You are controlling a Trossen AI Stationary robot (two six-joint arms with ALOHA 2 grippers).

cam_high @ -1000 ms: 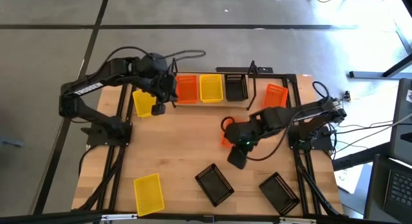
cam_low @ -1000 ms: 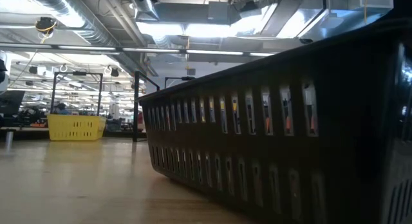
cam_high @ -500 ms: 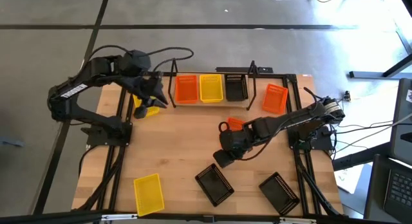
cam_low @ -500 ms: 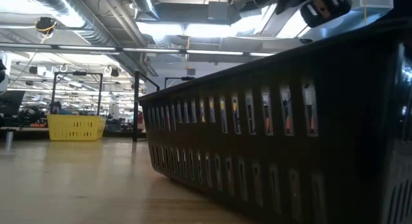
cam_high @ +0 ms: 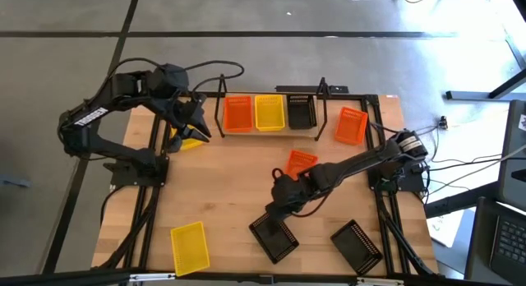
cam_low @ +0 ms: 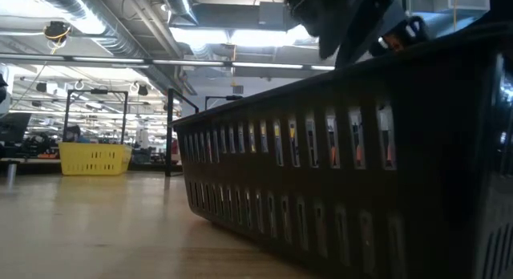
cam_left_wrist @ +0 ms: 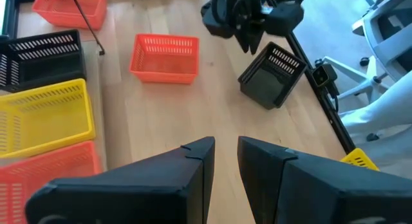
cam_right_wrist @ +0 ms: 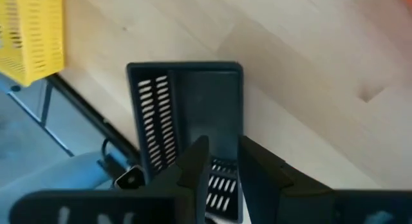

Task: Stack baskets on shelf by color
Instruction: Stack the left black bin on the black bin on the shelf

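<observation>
Baskets lie spread over the table (cam_high: 222, 179). At its left edge the left gripper (cam_high: 200, 131), fingers slightly parted and empty, hangs over a yellow basket (cam_high: 188, 142), with another yellow basket (cam_high: 190, 246) near the front-left corner. On the shelf (cam_high: 271, 131) at the back edge sit an orange basket (cam_high: 237, 113), a yellow one (cam_high: 269, 111) and a black one (cam_high: 302, 111). Mid-table, a loose orange basket (cam_high: 300, 162) rests behind the right gripper (cam_high: 271, 210), narrowly open and empty above a black basket (cam_high: 274, 237). Another black basket (cam_high: 356, 244) and orange basket (cam_high: 351, 125) lie along the right side.
</observation>
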